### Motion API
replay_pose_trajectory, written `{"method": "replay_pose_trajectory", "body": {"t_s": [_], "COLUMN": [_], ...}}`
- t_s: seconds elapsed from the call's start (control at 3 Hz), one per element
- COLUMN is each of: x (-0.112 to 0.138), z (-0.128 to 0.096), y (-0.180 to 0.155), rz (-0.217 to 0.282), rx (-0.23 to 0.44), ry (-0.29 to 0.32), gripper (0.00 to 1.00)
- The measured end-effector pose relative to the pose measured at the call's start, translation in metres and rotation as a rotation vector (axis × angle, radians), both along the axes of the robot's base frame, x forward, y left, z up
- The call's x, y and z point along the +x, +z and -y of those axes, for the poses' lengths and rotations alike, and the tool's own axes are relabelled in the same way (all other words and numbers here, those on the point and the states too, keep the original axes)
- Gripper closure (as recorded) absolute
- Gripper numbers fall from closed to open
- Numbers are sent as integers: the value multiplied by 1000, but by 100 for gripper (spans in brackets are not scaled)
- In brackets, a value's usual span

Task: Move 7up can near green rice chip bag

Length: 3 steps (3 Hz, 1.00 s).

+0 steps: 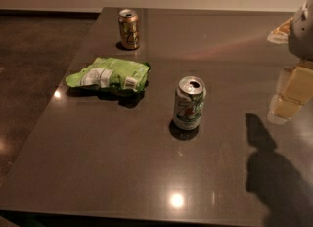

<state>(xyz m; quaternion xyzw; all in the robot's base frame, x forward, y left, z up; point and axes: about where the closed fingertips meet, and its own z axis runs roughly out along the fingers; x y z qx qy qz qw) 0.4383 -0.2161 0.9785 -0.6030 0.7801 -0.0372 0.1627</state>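
The 7up can (189, 103) stands upright near the middle of the dark table (122, 172), silver-white with green and red marks and an opened top. The green rice chip bag (110, 76) lies flat to the can's left and a little farther back, about a can's height away from it. My gripper (288, 96) hangs at the right edge of the view, above the table and well to the right of the can, touching nothing. Its shadow falls on the table at the lower right.
A brown-gold can (129, 29) stands upright at the back of the table, behind the bag. The table's left edge runs diagonally past the bag, with dark floor (29, 74) beyond it. The front edge is near the bottom of the view.
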Motion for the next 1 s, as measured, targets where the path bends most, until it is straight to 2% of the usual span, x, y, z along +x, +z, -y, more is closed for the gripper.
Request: {"method": "replay_pose_trajectory", "body": {"t_s": [0.33,0.67,1.0], "x": [2,14,26], "z": [-6,-32,-75], "y": [2,3,-6], "rz": [6,19,7], "rx": [10,61,172], "ry": [10,49,98], "gripper": [0,0,0]}}
